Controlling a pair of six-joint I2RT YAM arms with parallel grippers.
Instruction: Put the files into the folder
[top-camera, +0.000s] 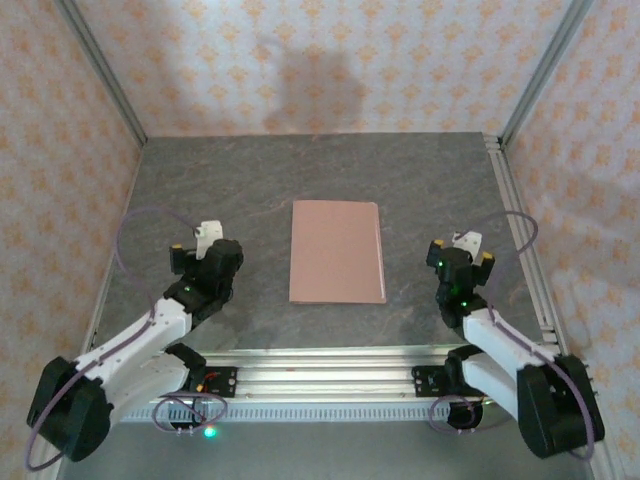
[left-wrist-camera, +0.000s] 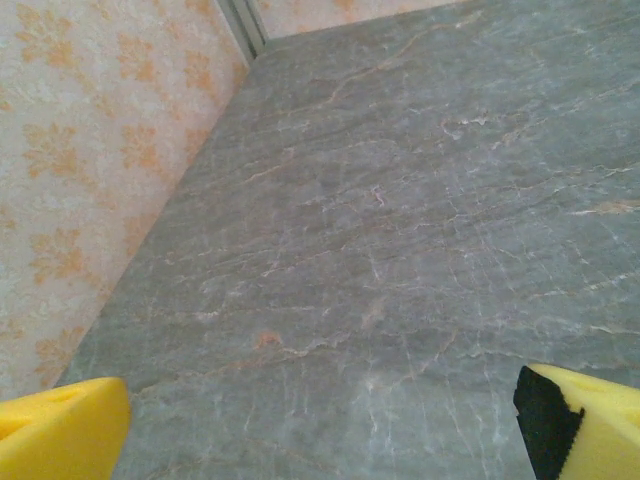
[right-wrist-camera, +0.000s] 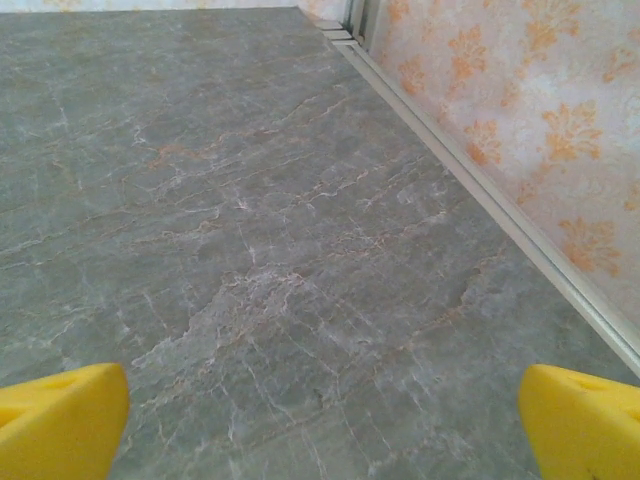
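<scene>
The folder (top-camera: 338, 252) lies shut and flat in the middle of the grey table, a plain pinkish-brown rectangle. The files are hidden from view. My left gripper (top-camera: 195, 241) hovers to the folder's left, well apart from it. In the left wrist view this gripper (left-wrist-camera: 320, 430) is open, its yellow fingertips (left-wrist-camera: 60, 435) at the frame's corners with bare table between them. My right gripper (top-camera: 462, 247) sits to the folder's right, also apart from it. The right wrist view shows the gripper (right-wrist-camera: 320, 425) open over bare table, with nothing between its yellow fingertips (right-wrist-camera: 580, 420).
Patterned walls enclose the table on three sides. An aluminium rail (top-camera: 525, 235) runs along the right edge, close to my right gripper. Another rail (top-camera: 330, 365) crosses the near edge between the arm bases. Grey table surface (top-camera: 330, 165) stretches behind the folder.
</scene>
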